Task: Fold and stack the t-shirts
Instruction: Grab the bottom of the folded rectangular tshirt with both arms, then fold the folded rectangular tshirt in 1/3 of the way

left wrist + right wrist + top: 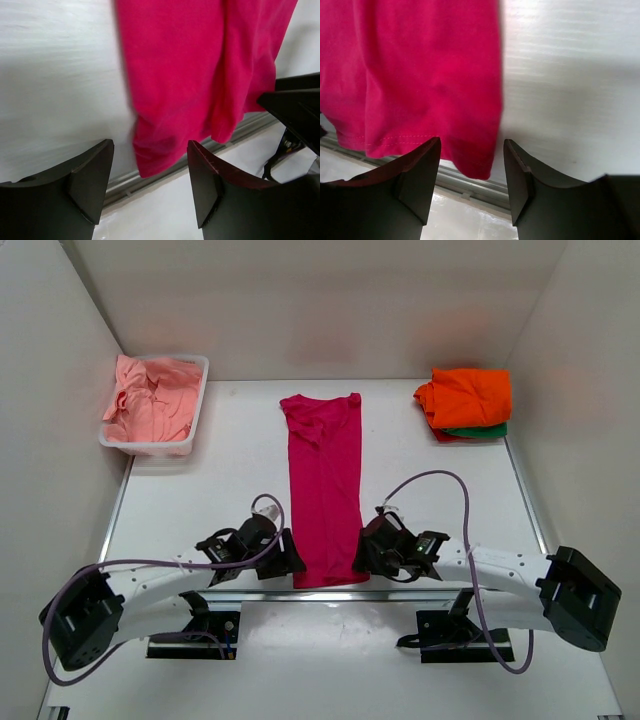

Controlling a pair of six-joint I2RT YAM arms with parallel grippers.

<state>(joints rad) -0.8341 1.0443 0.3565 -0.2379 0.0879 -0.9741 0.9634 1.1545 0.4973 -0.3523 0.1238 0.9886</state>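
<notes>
The magenta t-shirt lies as a long narrow strip down the middle of the table, collar far, hem at the near edge. My left gripper is at the hem's left corner and is open. In the left wrist view that corner of the magenta t-shirt hangs between the spread fingers of the left gripper, untouched. My right gripper is open at the hem's right corner. The right wrist view shows the magenta t-shirt with its corner loose between the fingers of the right gripper.
At the far right an orange t-shirt lies folded on top of a green one. A white tub at the far left holds crumpled salmon pink t-shirts. A metal rail runs along the table's near edge under the hem.
</notes>
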